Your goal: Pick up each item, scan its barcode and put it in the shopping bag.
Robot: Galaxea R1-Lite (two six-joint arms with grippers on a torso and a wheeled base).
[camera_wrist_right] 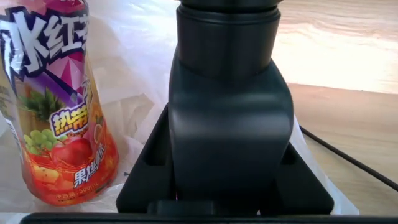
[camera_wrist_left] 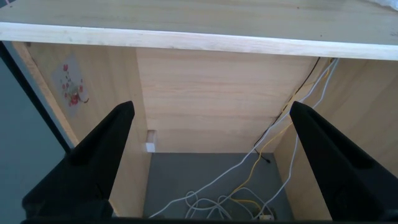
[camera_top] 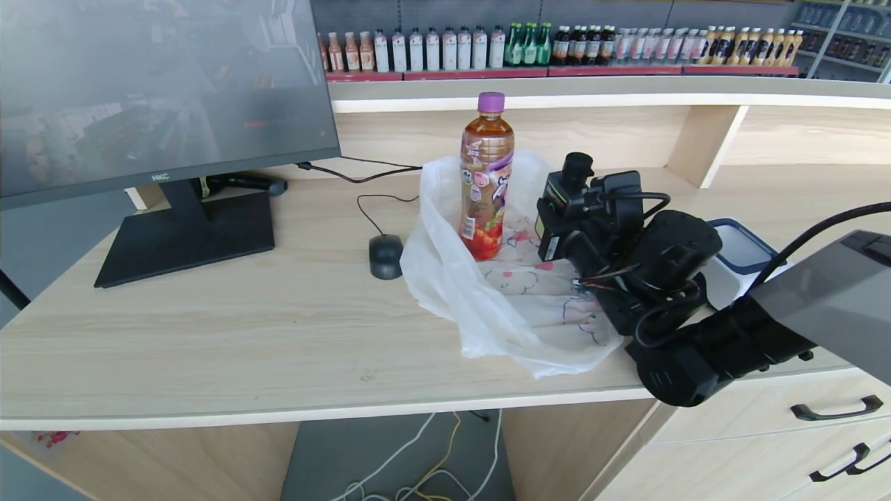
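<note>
- You face a pale wood counter (camera_top: pixel 209 327) in a shop, with a raised wooden ledge (camera_top: pixel 626 87) along its far side.
- Beyond the ledge, a shelf of drinks (camera_top: pixel 557 45) runs across the back wall: pale, green, dark and amber bottles in a row.
- On your left stands a large dark monitor (camera_top: pixel 160 90) on a flat black base. A black mouse (camera_top: pixel 385 256) lies near the middle of the counter, and its cord trails back toward the monitor.
- Just right of the mouse, a thin white bag (camera_top: pixel 487 306) lies crumpled and spread on the counter, reaching almost to the near edge.
- The bottle (camera_top: pixel 486 177), amber with a purple cap and a bright fruit label, stands upright on the bag. Plastic rises behind and beside it. You cannot tell whether it is fully inside.
- Your right gripper (camera_top: pixel 565 202) hovers over the bag just right of the bottle, not touching it. Its fingers grasp a black bottle (camera_wrist_right: pixel 227 124) whose capped end points upward.
- A white box with a dark blue rim (camera_top: pixel 741 243) sits on the counter behind the right arm.
- Your left gripper (camera_wrist_left: pixel 211 106) hangs below the counter's near edge, fingers spread wide and holding nothing. It faces the open space under the counter.
- In that space, white and yellow cables (camera_wrist_left: pixel 236 186) lie loose on a grey floor, and a flower sticker (camera_wrist_left: pixel 71 87) marks a side panel.
- Under the counter on your right are drawers (camera_top: pixel 800 431) with black handles.
</note>
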